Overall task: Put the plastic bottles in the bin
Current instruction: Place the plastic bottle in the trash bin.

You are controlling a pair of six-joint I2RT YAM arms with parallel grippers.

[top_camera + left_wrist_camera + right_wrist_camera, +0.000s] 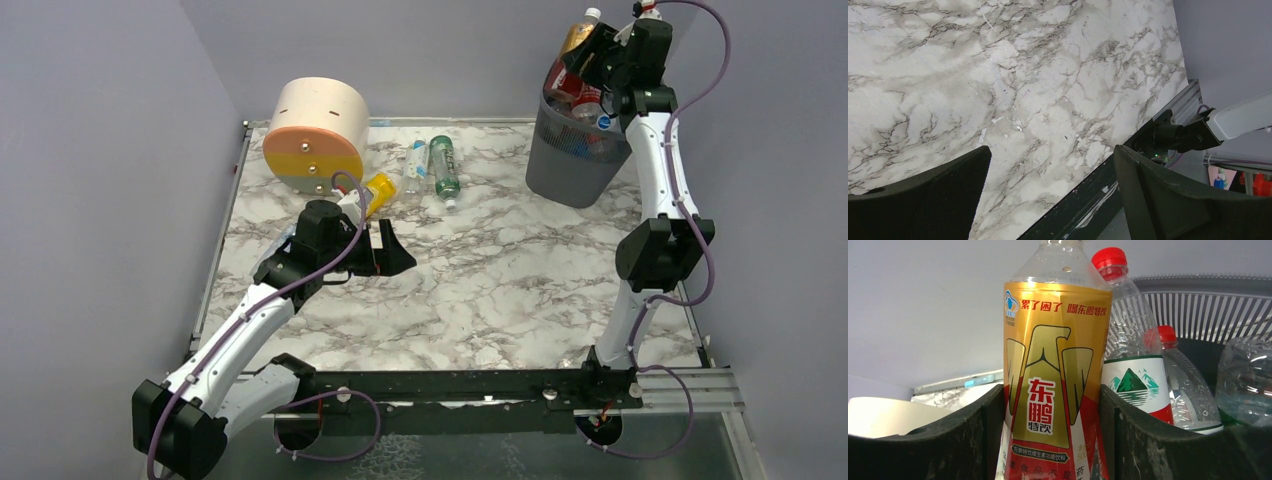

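Your right hand (1050,395) is clamped on a gold-labelled bottle (1055,340), holding it upright at the mouth of the bin (575,165), right beside the red-capped bottles (1128,315) piled inside it. Your left hand (385,250) hangs over the marble surface (500,270) with its fingers wide apart and nothing between them, in front of the round drawer unit (315,135). Three more lie on the surface: a yellow bottle (380,188) just beside the drawer unit, and a clear bottle (415,160) and a green bottle (444,165) side by side, well apart from the bin.
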